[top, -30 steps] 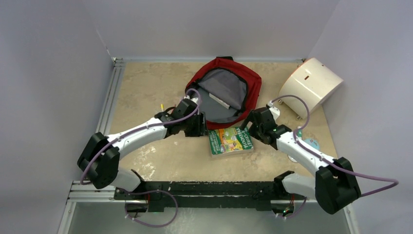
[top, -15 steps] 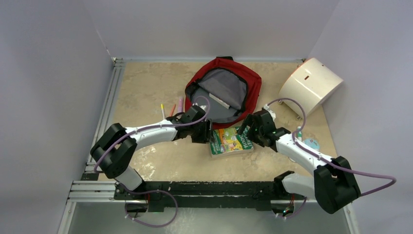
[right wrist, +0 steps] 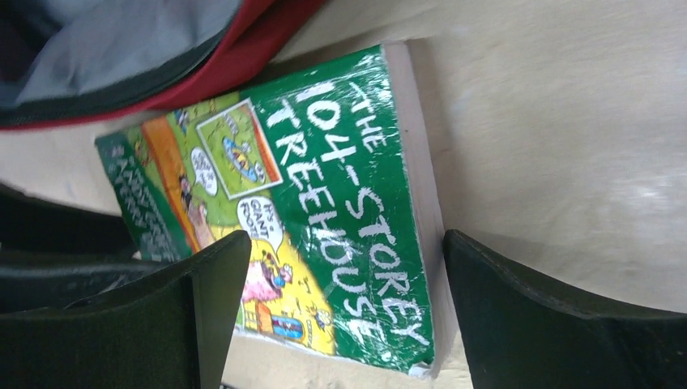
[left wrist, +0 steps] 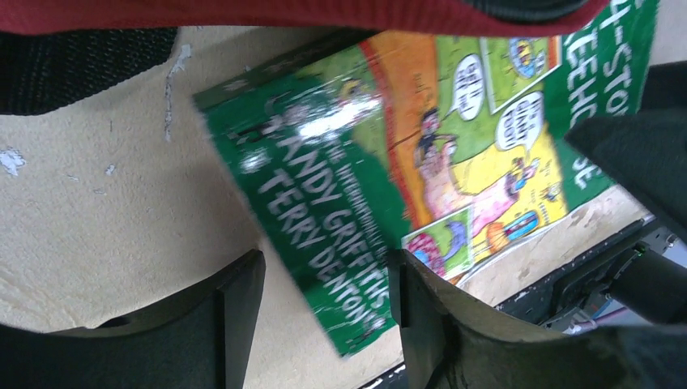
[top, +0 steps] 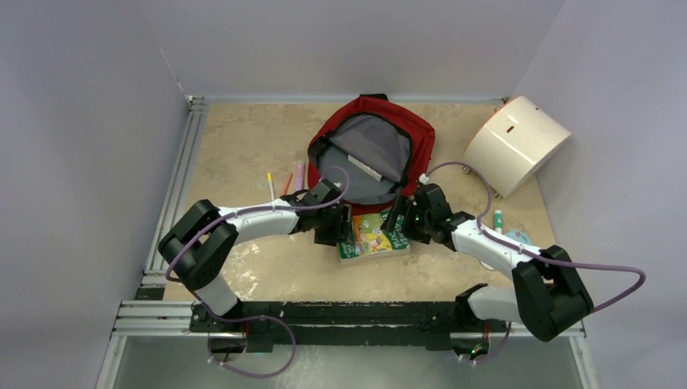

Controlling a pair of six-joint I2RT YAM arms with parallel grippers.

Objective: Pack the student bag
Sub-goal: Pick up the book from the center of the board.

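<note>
The student bag (top: 369, 154) lies open at the far centre of the table (top: 243, 162), with its grey lining exposed. Pens (top: 286, 180) to its left and a white box (top: 514, 142) at far right are shown only in the top view. The book (right wrist: 324, 203) title, "The 104-Storey Treehouse", is legible only in the right wrist view. The left gripper (left wrist: 324, 324) is spread around the book's near left corner. The right gripper (right wrist: 340, 316) is spread wide across the cover. Neither is clamped.

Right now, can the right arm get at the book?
Probably yes. Its open end effector hangs just over the book, with fingers on either side of the page edge and nothing between. The bag overlaps only the far corner.
</note>
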